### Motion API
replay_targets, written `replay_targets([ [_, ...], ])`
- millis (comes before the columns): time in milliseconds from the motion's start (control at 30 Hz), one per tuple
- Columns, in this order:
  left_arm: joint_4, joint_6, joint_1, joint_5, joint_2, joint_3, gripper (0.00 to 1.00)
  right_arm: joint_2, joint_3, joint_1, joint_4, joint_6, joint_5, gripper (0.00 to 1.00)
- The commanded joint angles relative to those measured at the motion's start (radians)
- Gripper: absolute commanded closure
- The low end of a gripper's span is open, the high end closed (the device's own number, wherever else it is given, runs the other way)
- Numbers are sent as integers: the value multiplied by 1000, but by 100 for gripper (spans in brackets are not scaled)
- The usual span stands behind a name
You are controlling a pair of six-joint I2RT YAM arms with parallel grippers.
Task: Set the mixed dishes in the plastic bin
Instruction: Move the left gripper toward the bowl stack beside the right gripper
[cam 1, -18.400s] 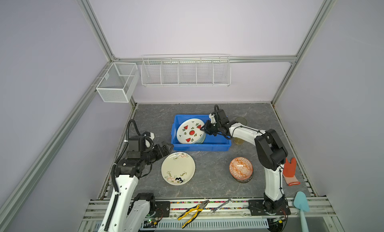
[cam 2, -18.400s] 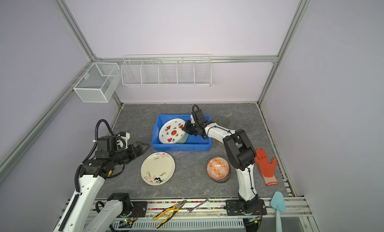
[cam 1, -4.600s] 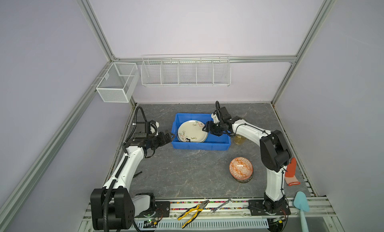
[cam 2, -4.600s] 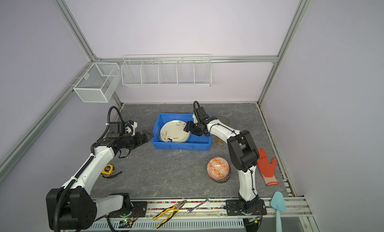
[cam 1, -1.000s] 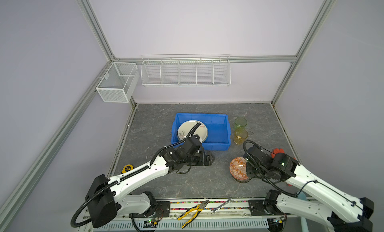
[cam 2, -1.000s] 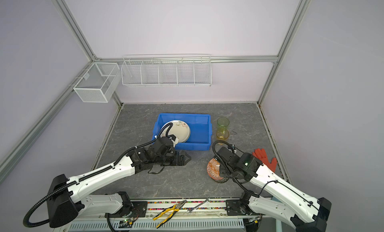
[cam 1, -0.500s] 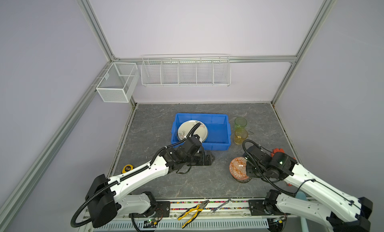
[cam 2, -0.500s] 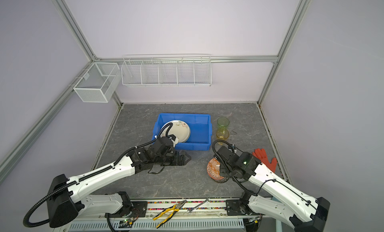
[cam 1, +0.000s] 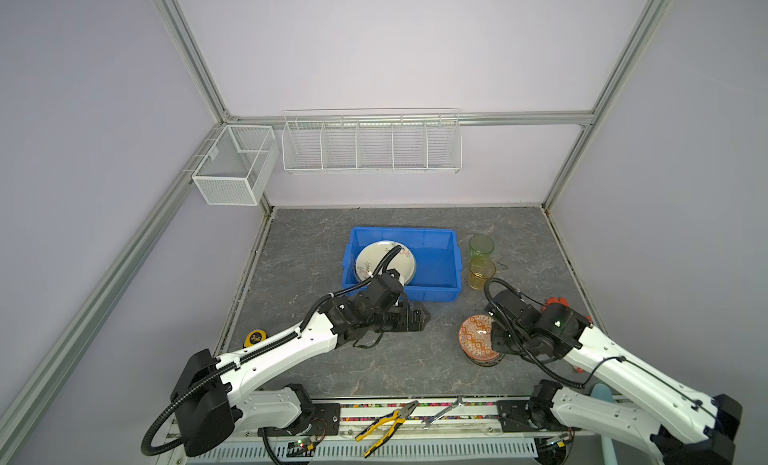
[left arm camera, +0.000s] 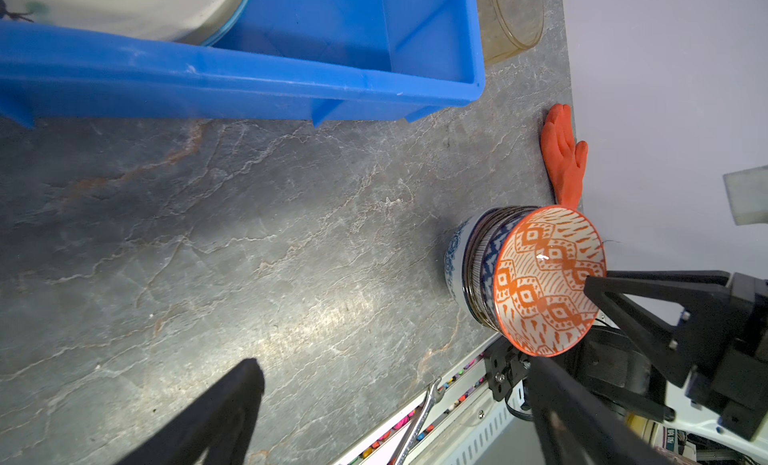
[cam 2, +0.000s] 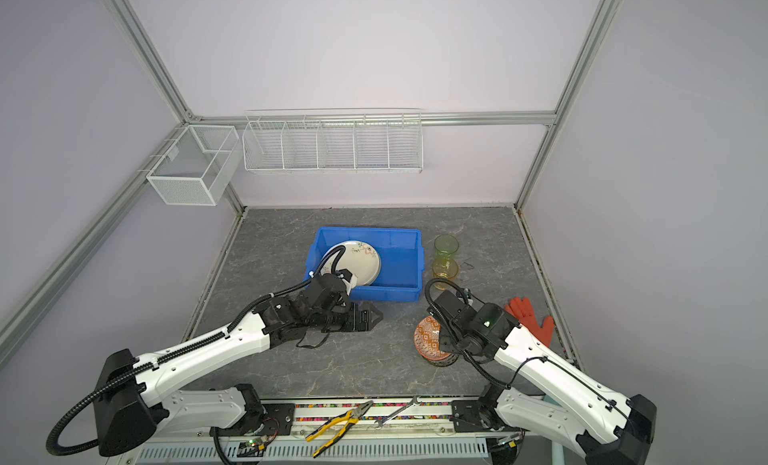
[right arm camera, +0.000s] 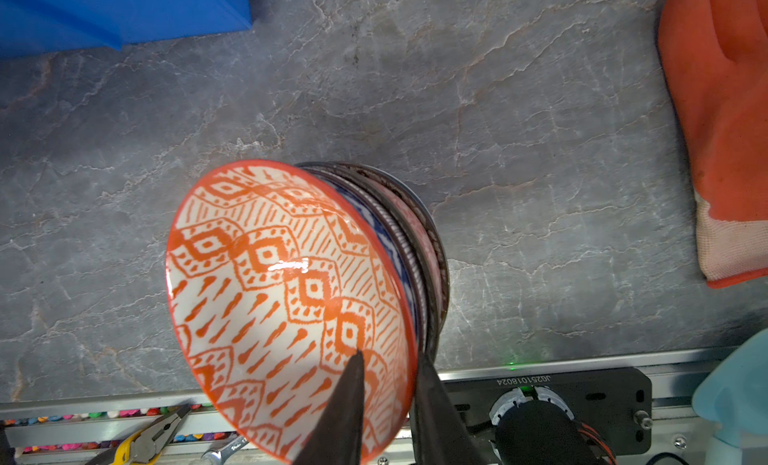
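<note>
The blue plastic bin [cam 1: 436, 234] [cam 2: 374, 294] holds stacked plates, the cream floral plate [cam 1: 405, 265] [cam 2: 365, 261] on top. A green glass [cam 1: 481, 246] and an amber glass [cam 1: 482, 272] stand right of it. The orange bowl [cam 1: 476, 336] [right arm camera: 282, 284] sits on a stack of patterned bowls [right arm camera: 428, 251] [left arm camera: 469, 267]. My right gripper [right arm camera: 390, 357] [cam 1: 494, 338] is closing on the orange bowl's rim, one finger inside, one outside. Empty and open, my left gripper [cam 1: 422, 319] [left arm camera: 392, 363] hovers low before the bin's front wall.
An orange glove [cam 1: 557, 305] [right arm camera: 723, 109] lies by the right edge, close to the bowls. Yellow-handled pliers [cam 1: 386, 425] and a wrench [cam 1: 442, 411] rest on the front rail. A tape measure [cam 1: 254, 337] sits front left. White wire baskets [cam 1: 370, 142] hang on the back wall.
My right jaws have moved to the orange bowl's rim. The left arm has moved to the front of the bin.
</note>
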Motion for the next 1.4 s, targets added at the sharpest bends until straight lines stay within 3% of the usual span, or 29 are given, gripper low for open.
replay_targets([
  [0,19,-7,-7,-5,1,0,1,10,-17,-7,17,-8,-10,77],
  [867,38,7,-24,17,52,22,1,-19,7,-44,5,-25,-5,93],
  [1367,88,28,-135,52,164,121,1,-77,33,-85,11,-32,-53,93],
])
